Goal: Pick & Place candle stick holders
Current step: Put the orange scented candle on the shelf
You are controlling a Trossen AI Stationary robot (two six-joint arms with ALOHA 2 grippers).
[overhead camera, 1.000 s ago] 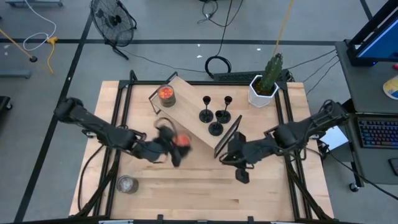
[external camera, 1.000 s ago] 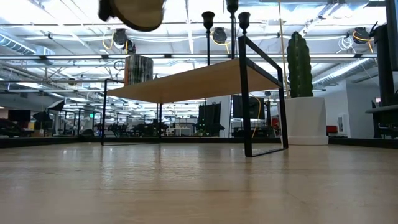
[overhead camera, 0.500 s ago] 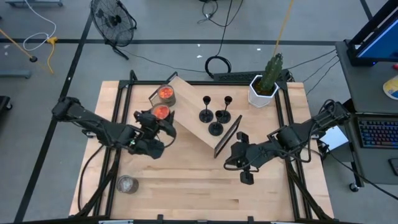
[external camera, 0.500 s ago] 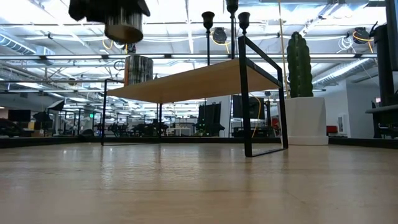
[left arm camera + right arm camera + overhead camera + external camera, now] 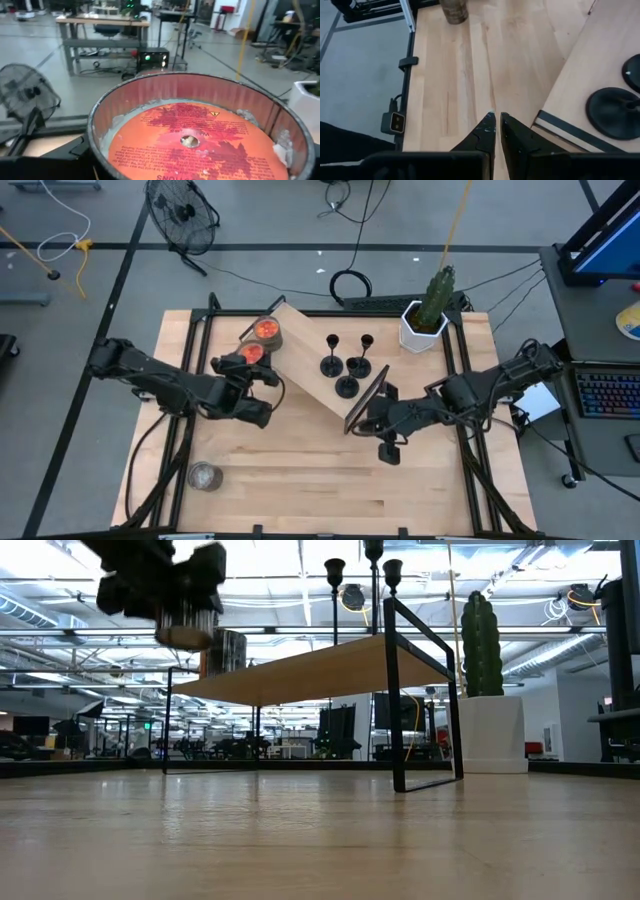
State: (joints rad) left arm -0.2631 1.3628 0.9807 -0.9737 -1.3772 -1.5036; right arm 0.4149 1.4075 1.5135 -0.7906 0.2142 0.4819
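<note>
Three black candle stick holders (image 5: 345, 370) stand by their round bases on a low wooden shelf (image 5: 300, 345); their cups show in the low view (image 5: 373, 552) and two bases in the right wrist view (image 5: 612, 112). A fourth holder does not show. My left gripper (image 5: 243, 372) is shut on a glass jar with orange filling (image 5: 250, 353), held in the air by the shelf's left end. My right gripper (image 5: 496, 116) is shut and empty, high over the table beside the shelf's right end (image 5: 362, 425). My left gripper holds the orange jar by its side wall (image 5: 186, 620); the jar itself hides the fingers in the left wrist view (image 5: 200, 135). The gripper comes at it level, from the table's left. The jar is upright, mouth up, lifted clear of the table.
A second orange jar (image 5: 267, 330) stands on the shelf's far left end. A silvery-grey jar (image 5: 204, 475) stands near the table's front left corner. A cactus in a white pot (image 5: 428, 315) stands at the far right. Bare tabletop lies along the near side.
My left gripper has carried the orange jar from the table's middle toward the far left, up to the shelf's left end. The jar was tipped and now stands upright. It has slowed over the last half second.
</note>
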